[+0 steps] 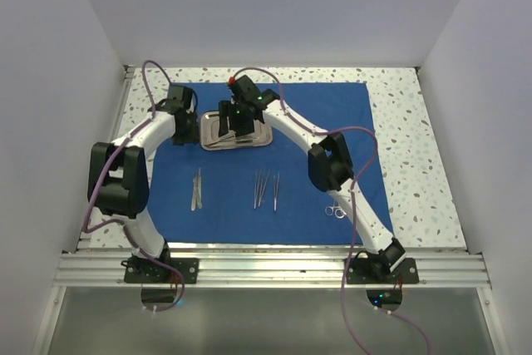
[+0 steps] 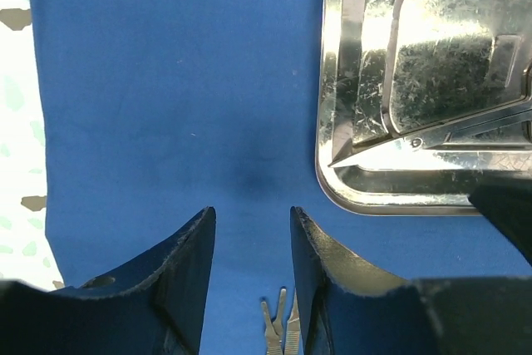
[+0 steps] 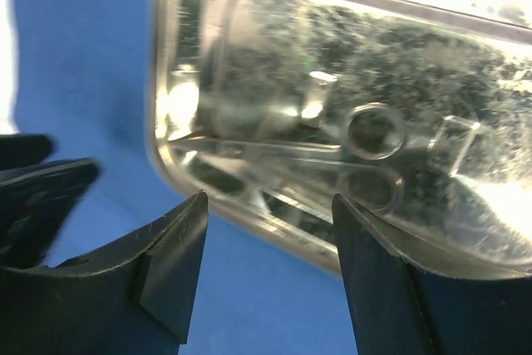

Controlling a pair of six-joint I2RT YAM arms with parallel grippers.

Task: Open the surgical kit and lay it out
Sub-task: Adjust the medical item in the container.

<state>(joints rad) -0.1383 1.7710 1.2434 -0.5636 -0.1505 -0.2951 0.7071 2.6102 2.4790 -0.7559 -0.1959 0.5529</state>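
Note:
The royal-blue cloth [image 1: 274, 164] of the surgical kit lies spread flat on the table. The steel tray [image 1: 259, 140] rests on its far left part, and ring-handled scissors [image 3: 332, 155] lie inside the tray [image 3: 179, 89]. My right gripper [image 3: 270, 201] hovers open over the tray's near rim, nothing between its fingers. My left gripper [image 2: 251, 214] is open over bare cloth [image 2: 166, 81], just left of the tray [image 2: 345, 81]. Tweezers [image 2: 278, 326] show below its fingers. On the cloth lie tweezers [image 1: 197, 189], more thin instruments [image 1: 266, 189] and small scissors [image 1: 335, 211].
Speckled tabletop [image 1: 416, 139] borders the cloth on the right and at the back. White walls close in three sides. An aluminium rail [image 1: 274, 268] carrying both arm bases runs along the near edge.

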